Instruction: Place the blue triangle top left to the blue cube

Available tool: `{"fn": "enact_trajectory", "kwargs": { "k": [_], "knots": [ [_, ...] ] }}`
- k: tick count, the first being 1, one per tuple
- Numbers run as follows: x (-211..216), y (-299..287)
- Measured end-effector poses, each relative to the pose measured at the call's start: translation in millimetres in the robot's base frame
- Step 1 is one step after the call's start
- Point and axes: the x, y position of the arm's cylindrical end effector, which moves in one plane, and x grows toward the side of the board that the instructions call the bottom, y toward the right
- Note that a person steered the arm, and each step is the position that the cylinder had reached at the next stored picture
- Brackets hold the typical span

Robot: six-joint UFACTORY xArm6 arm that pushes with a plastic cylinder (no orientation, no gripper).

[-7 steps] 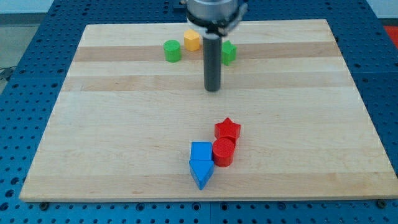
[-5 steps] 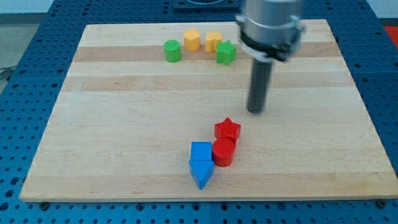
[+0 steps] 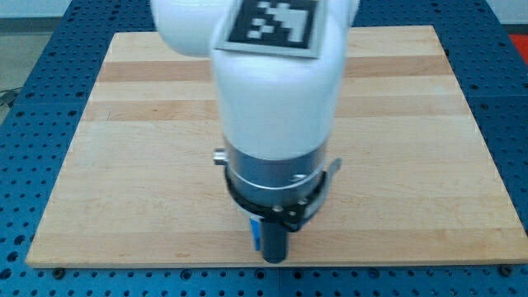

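Note:
My arm's white body and dark collar fill the middle of the camera view and hide most of the blocks. My tip (image 3: 276, 258) is down near the board's bottom edge. Just left of the rod a small sliver of a blue block (image 3: 256, 235) shows; I cannot tell if it is the blue triangle or the blue cube, or whether the tip touches it. The rest of both blue blocks is hidden behind the arm.
The wooden board (image 3: 124, 165) lies on a blue perforated table (image 3: 33, 74). The red, green and yellow blocks are all hidden behind the arm. The tip stands close to the board's bottom edge.
The arm has swung from the view's upper right down to the bottom centre. It now covers the red and blue cluster and the blocks at the top.

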Motion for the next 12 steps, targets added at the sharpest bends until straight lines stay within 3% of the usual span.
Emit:
{"fn": "enact_trajectory", "kwargs": {
  "k": [2,3,5,6,7,8,9,11,12],
  "knots": [
    [-160,-44],
    [-206,-51],
    [-183,-169],
    [-154,-173],
    [-88,-173],
    [-74,-172],
    [-9,-112],
    [-32,-70],
    [-74,-66]
  ]
}}
